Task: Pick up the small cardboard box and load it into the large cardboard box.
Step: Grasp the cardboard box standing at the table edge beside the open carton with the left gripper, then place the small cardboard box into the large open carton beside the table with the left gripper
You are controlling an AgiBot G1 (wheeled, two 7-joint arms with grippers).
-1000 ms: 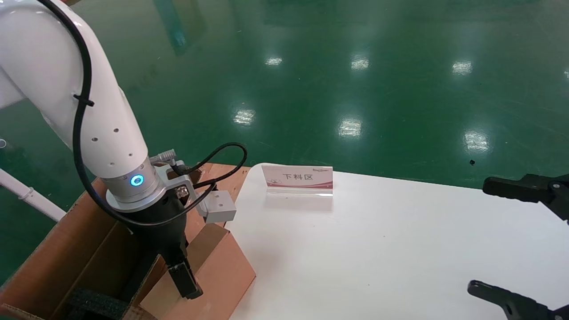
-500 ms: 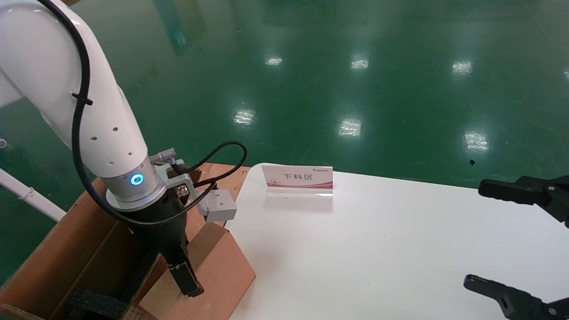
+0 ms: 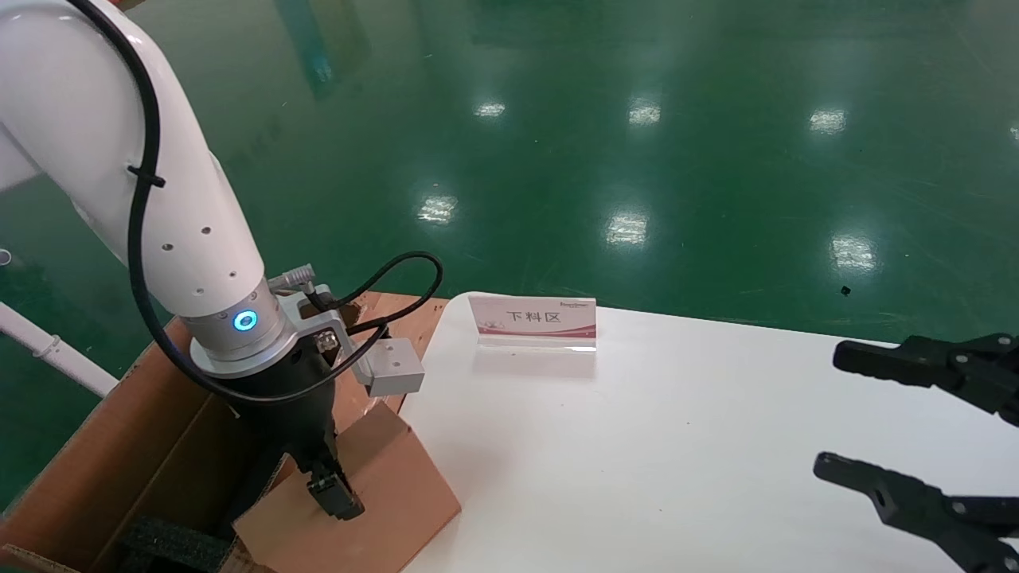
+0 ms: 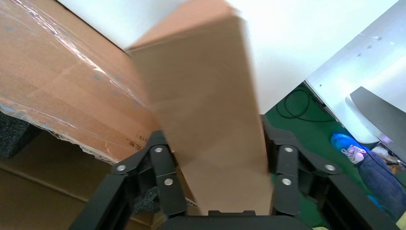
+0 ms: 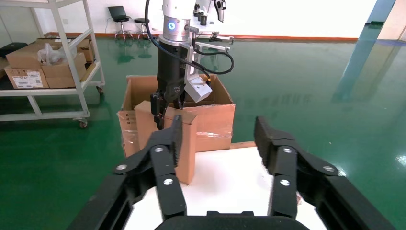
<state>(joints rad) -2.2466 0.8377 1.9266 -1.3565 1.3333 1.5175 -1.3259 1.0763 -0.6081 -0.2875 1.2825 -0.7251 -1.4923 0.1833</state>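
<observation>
One small cardboard box (image 3: 374, 485) beside carton rim (image 3: 95, 434).

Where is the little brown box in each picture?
Head view: the small cardboard box is at the bottom left, gripped by the left end effector beside the large cardboard box.
Left wrist view: it fills the middle, running away from the camera.
Right wrist view: it stands upright, left of centre.
Shared landmark: the large cardboard box's taped flap.

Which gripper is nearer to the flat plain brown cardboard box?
Left. The left gripper is clamped on the flat plain brown cardboard box; the right gripper hovers open over the white table, apart.
</observation>
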